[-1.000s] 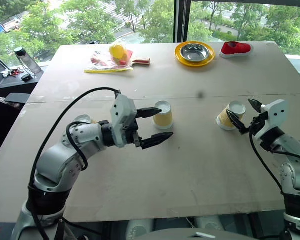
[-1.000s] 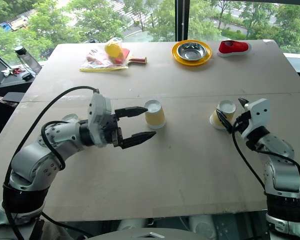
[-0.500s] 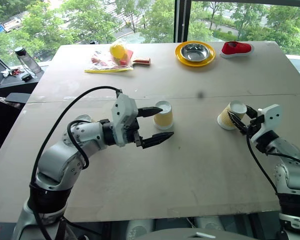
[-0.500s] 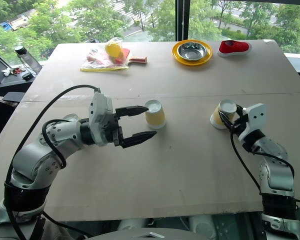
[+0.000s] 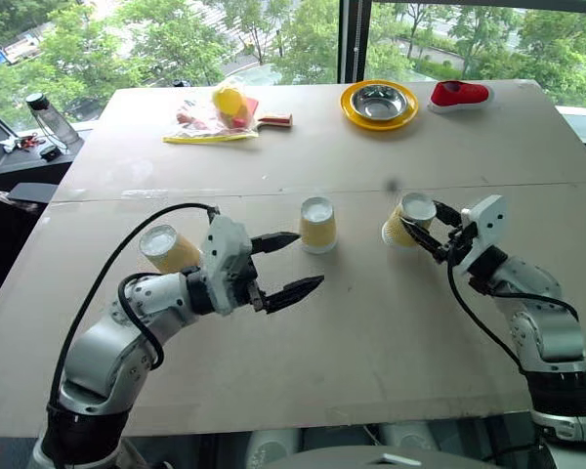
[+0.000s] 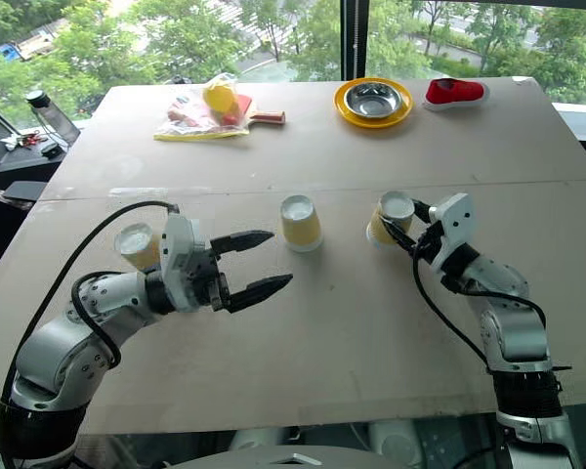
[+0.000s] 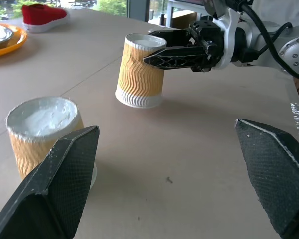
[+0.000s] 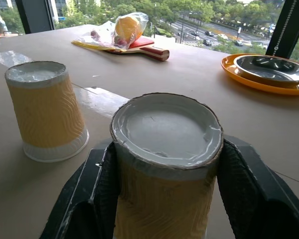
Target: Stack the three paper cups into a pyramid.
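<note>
Since a second earlier, our right gripper had closed on the right cup and carried it leftward.
Left cup sat behind our open, empty left gripper; middle cup stood mid-desk; we judged the held cup should land upright, touching it.

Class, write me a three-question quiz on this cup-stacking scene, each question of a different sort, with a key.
1. True or false: the right gripper is shut on a paper cup.
2. How many paper cups are on the table?
3. What sits beside the steel bowl? A) red shoe B) green mug C) blue book

Key: 1 true; 2 three, counting the middle cup and the left cup; 3 A.
</note>
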Robot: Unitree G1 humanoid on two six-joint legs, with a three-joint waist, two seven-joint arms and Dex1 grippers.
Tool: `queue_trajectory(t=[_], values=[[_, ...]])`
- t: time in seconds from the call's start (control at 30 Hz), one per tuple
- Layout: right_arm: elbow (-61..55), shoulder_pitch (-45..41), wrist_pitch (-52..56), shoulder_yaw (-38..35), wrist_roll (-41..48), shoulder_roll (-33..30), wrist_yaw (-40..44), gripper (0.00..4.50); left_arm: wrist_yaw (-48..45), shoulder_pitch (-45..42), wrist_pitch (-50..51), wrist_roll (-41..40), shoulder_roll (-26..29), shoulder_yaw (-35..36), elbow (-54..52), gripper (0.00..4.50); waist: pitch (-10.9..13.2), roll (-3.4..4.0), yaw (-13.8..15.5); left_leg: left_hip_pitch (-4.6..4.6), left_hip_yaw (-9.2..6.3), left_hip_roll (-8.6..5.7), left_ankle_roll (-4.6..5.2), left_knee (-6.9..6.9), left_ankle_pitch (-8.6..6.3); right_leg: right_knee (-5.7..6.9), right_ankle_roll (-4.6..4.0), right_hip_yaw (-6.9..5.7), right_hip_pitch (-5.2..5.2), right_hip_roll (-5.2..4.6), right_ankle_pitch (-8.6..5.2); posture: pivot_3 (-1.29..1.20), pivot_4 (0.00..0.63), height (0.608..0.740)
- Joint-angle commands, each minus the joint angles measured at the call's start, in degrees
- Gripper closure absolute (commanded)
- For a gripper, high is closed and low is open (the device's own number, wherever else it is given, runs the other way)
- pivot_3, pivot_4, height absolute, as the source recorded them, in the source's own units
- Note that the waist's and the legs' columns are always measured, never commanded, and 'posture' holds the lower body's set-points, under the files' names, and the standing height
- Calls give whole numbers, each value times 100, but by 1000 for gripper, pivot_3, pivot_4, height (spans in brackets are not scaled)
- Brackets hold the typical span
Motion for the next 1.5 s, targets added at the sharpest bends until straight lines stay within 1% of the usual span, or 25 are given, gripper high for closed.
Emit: queue_trajectory(t=[0.03,0.3,0.57,0.93,1.0,1.1,1.13,1.37,1.5], values=[[38,-224,-314,272,-242,53,67,2450,119,301,-288,57,-53,359,-307,0,0,0,10,0,0,-1,0,0,0,0,0,0,0,-1,0,0,150,740],[455,-641,-409,612,-359,343,122,2450,279,819,-533,111,-135,696,-478,0,-1,-2,20,0,-1,-2,0,5,0,0,0,-2,3,-5,0,0,150,740],[746,-932,-434,734,-430,475,202,2450,330,899,-578,109,-113,742,-495,0,-1,-2,12,0,-1,-3,0,5,0,1,0,-3,2,-4,0,0,150,740],[865,-1059,-360,840,-470,515,321,2450,338,913,-631,140,-120,727,-470,0,-1,-2,2,0,-2,-2,0,4,0,2,0,-4,2,-4,0,0,150,740],[847,-1062,-332,851,-440,516,367,1437,340,922,-637,136,-129,721,-475,0,-1,-2,2,0,-3,-2,0,4,0,2,0,-5,2,-4,0,0,150,740],[855,-1058,-310,827,-435,505,390,186,345,913,-655,151,-141,705,-457,0,-1,-2,2,0,-2,-2,0,4,0,2,0,-4,2,-4,0,0,150,740],[871,-1056,-320,816,-440,494,401,23,347,906,-661,158,-145,698,-447,0,-1,-2,2,0,-2,-2,0,4,0,2,0,-4,2,-4,0,0,150,740],[763,-969,-372,700,-352,453,436,23,323,913,-727,180,-176,682,-423,0,-1,-2,2,0,-2,-2,0,4,0,2,0,-4,2,-4,0,0,150,740],[626,-808,-504,615,-281,292,575,23,314,896,-743,160,-192,678,-430,0,-1,-2,2,0,-2,-2,0,4,0,2,0,-4,2,-4,0,0,150,740]])
